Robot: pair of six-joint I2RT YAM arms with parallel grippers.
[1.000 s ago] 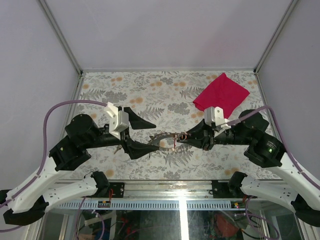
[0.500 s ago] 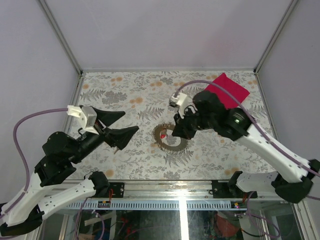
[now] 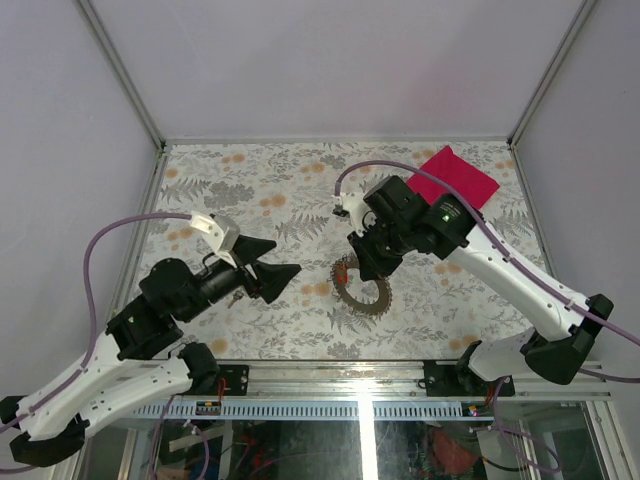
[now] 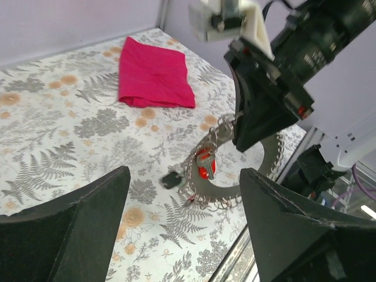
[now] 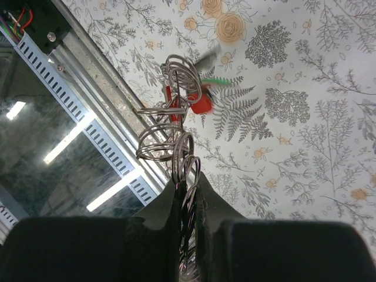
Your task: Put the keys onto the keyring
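Note:
My right gripper (image 3: 362, 264) points down over the middle of the table, shut on a bundle of wire keyrings (image 5: 176, 120). The bundle hangs from its fingers (image 5: 207, 197) above the flowered table (image 3: 250, 180). A red-headed key (image 4: 204, 165) dangles on the rings, also seen in the right wrist view (image 5: 201, 103). A small green tag (image 5: 218, 79) and a dark tag (image 4: 171, 178) hang beside it. My left gripper (image 3: 285, 257) stands open to the left of the keyring (image 3: 365, 296), apart from it, with nothing between its fingers (image 4: 88, 223).
A folded red cloth (image 3: 446, 181) lies at the back right (image 4: 154, 73). The metal rail of the table's near edge (image 5: 106, 88) runs well away from the hanging rings. Purple cables loop over both arms.
Both grippers met at the keyring a second ago. The left one let go and drew back to the left. The right arm sank and turned down with the rings in its grip.

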